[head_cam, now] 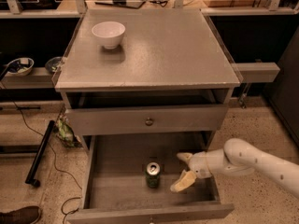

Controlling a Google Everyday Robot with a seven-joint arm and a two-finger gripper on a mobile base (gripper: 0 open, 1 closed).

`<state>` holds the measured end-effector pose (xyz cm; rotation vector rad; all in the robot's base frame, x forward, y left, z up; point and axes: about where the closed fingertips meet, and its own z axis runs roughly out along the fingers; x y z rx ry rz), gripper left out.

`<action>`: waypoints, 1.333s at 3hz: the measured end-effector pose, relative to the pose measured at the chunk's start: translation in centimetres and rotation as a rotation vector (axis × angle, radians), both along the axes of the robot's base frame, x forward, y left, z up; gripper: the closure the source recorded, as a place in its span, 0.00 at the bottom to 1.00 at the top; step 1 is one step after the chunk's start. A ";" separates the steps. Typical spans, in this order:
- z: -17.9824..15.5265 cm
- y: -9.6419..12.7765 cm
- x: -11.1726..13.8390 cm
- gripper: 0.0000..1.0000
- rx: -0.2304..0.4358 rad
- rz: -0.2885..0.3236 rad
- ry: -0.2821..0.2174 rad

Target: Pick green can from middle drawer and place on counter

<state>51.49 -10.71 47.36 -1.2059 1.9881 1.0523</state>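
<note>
Since the middle drawer stands open below the counter, its tray is reachable from the front. One white bowl sits at the left rear of the counter; the surface to its right is judged suitable for placement. One green can stands upright near the centre of the drawer floor, pull tab up. Just right of the can, not touching it, the single end effector is inside the drawer, released and grasping nothing. Its two fingers are spread toward the can, probably for a side grasp.
</note>
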 end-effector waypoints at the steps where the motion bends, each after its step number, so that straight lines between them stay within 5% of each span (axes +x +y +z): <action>1: -0.8 0.9 -0.2 0.00 0.025 0.009 -0.003; 2: -0.4 4.1 -0.4 0.00 0.104 0.042 -0.034; 3: -0.4 4.1 -0.4 0.00 0.104 0.043 -0.033; 4: -2.0 6.7 0.3 0.00 0.126 0.077 -0.034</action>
